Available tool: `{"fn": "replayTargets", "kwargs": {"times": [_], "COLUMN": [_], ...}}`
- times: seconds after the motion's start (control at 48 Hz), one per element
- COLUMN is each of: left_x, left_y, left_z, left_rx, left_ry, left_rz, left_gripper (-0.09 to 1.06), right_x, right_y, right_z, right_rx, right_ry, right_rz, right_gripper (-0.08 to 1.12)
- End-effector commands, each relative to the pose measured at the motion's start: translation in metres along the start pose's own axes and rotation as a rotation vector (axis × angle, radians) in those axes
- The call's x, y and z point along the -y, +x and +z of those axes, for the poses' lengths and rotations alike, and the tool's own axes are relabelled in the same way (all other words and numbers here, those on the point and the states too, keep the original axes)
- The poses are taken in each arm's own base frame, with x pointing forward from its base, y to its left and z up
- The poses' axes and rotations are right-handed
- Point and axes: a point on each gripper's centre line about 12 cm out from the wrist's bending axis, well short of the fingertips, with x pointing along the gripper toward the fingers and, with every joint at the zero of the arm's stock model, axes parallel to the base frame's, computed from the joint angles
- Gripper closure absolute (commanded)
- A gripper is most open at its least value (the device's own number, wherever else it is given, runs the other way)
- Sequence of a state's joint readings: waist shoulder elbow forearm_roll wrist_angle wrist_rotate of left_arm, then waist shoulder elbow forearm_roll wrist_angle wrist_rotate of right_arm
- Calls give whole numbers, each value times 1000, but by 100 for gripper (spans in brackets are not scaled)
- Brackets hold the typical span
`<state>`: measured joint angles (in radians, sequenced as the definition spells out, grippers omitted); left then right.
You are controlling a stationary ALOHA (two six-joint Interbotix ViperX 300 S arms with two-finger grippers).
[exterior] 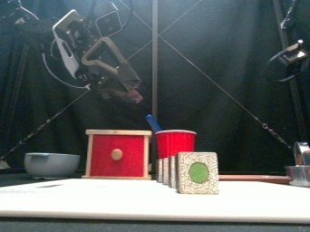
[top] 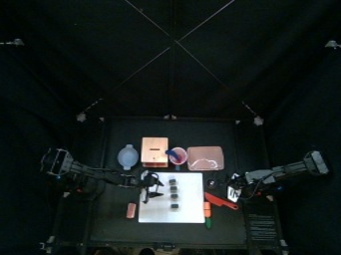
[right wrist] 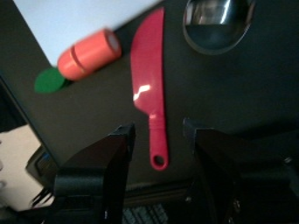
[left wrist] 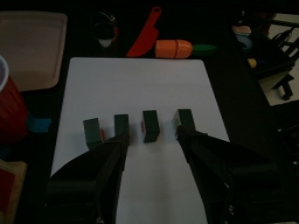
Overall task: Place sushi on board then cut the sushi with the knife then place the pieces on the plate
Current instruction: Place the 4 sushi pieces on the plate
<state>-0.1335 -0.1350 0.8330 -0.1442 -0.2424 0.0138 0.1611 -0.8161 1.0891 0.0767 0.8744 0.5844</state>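
Several dark green sushi pieces point(left wrist: 149, 124) stand apart in a row on the white board point(left wrist: 140, 83); the front view shows them near and large point(exterior: 194, 172). My left gripper point(left wrist: 152, 162) hovers open over that row, holding nothing. The red knife point(right wrist: 149, 83) lies flat on the black table beside the board's right edge point(top: 213, 206). My right gripper point(right wrist: 158, 162) is open above the knife's handle end, one jaw on each side of it. The pink plate point(top: 205, 157) lies behind the board.
Along the back stand a blue-grey bowl point(exterior: 51, 163), a wooden box with a red front point(exterior: 118, 154) and a red cup point(exterior: 176, 143) holding a blue knife point(exterior: 154, 122). An orange toy point(right wrist: 90, 52) and a metal cutter point(right wrist: 216, 17) lie near the red knife.
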Motion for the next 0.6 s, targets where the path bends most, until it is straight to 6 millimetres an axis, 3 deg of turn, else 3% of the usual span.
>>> {"fn": "replayTargets", "kwargs": {"times": [0.021, 0.271, 0.604], "left_x": [0, -3, -12], "left_y": [-2, -4, -6], "left_z": [5, -3, -14], "left_rx": [28, 27, 3], "left_ry": [-1, -3, -28], "left_rz": [1, 9, 34], "left_gripper": [12, 12, 12], "right_x": [-5, -7, -3], "right_y": [-12, -8, 25], "right_z": [32, 92, 144], "right_rx": [164, 476, 619], "right_ry": [-103, -387, -407], "right_rz": [-40, -148, -54], "right_gripper": [21, 20, 18]}}
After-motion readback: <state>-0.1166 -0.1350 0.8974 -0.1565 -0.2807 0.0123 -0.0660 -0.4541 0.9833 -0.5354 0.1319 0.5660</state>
